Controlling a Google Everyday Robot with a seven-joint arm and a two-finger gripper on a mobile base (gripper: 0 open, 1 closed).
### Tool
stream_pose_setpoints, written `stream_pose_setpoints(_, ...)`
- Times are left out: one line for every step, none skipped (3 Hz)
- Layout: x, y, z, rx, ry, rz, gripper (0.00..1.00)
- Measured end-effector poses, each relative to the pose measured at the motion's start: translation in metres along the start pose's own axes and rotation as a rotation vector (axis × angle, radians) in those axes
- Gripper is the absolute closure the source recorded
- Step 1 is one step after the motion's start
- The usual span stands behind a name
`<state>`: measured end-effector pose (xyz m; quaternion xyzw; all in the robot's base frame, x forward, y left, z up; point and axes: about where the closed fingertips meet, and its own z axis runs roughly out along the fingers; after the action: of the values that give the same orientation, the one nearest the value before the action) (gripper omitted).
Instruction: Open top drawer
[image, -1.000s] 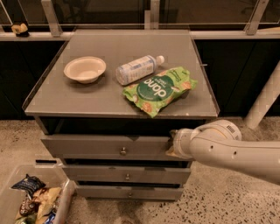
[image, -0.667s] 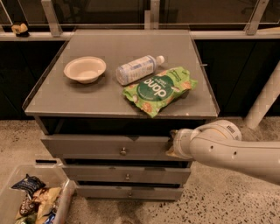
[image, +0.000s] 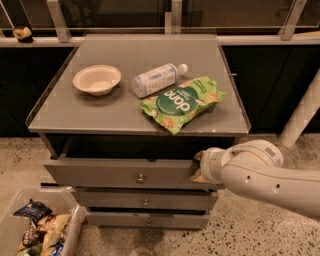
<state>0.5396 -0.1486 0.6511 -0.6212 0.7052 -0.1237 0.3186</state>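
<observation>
The top drawer (image: 100, 173) is a wide grey front with a small round metal knob (image: 140, 178) at its centre. It stands pulled out a little, with a dark gap above it under the cabinet top. My gripper (image: 198, 167) is at the drawer's right end, at its top edge, on a white arm that comes in from the right. The arm's wrist hides most of the gripper.
Two slimmer grey drawer fronts (image: 145, 201) sit below. On the cabinet top (image: 75, 112) lie a white bowl (image: 96, 80), a plastic bottle on its side (image: 156, 79) and a green snack bag (image: 181, 101). A bin of snack bags (image: 37, 227) stands on the floor at lower left.
</observation>
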Motion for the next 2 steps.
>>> stream_pose_setpoints(0.000,0.000,-0.001,0.000,0.000,0.000,1.00)
stream_pose_setpoints(0.007,0.015,-0.005,-0.001,-0.002,0.003,1.00)
